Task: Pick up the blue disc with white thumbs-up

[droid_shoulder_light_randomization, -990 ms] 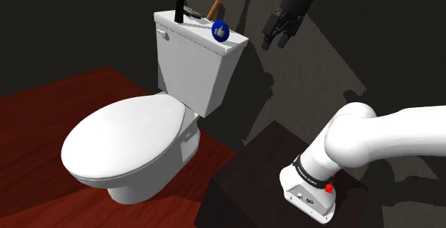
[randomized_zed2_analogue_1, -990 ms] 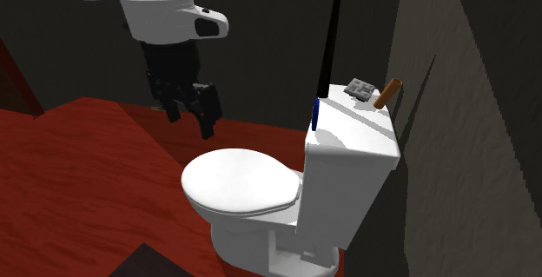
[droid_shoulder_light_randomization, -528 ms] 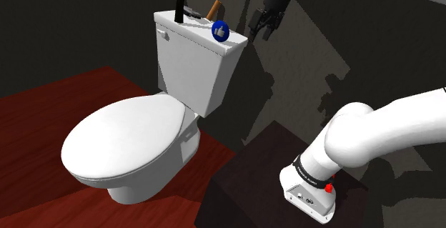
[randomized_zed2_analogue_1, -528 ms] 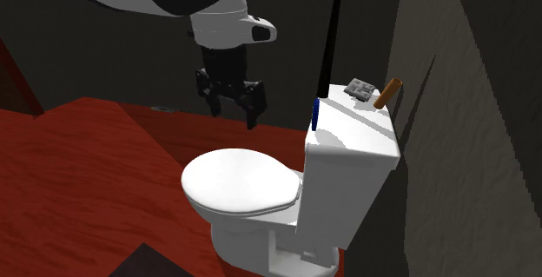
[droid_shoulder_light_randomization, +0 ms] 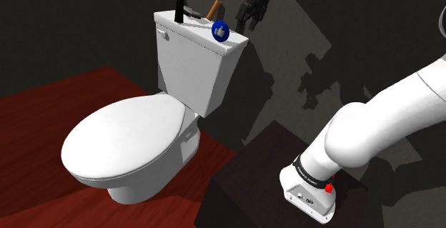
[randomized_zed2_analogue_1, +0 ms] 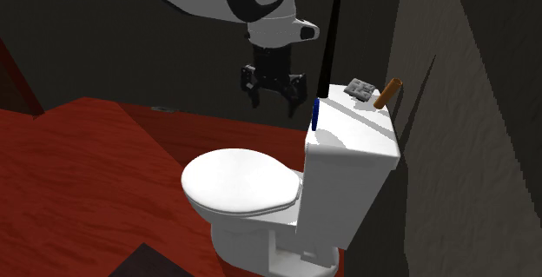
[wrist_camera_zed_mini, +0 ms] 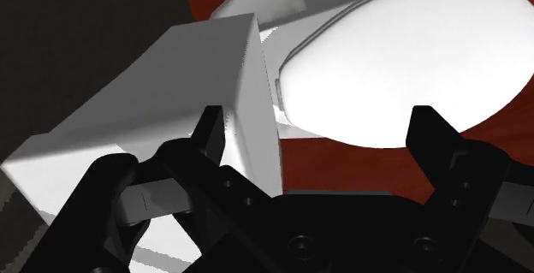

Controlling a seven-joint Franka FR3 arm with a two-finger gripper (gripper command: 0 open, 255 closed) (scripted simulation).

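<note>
Gripper (droid_shoulder_light_randomization: 248, 23) wide open, empty, hovering near disc (droid_shoulder_light_randomization: 220, 31), not touching. Disc upright on tank (droid_shoulder_light_randomization: 193, 62) top edge, ungrasped. Left to do: align, close, lift

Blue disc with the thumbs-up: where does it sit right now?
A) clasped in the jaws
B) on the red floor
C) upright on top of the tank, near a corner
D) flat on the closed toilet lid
C: the blue disc stands on edge on top of the toilet tank, near its corner, with the open jaws in the air nearby, not touching it.
</note>
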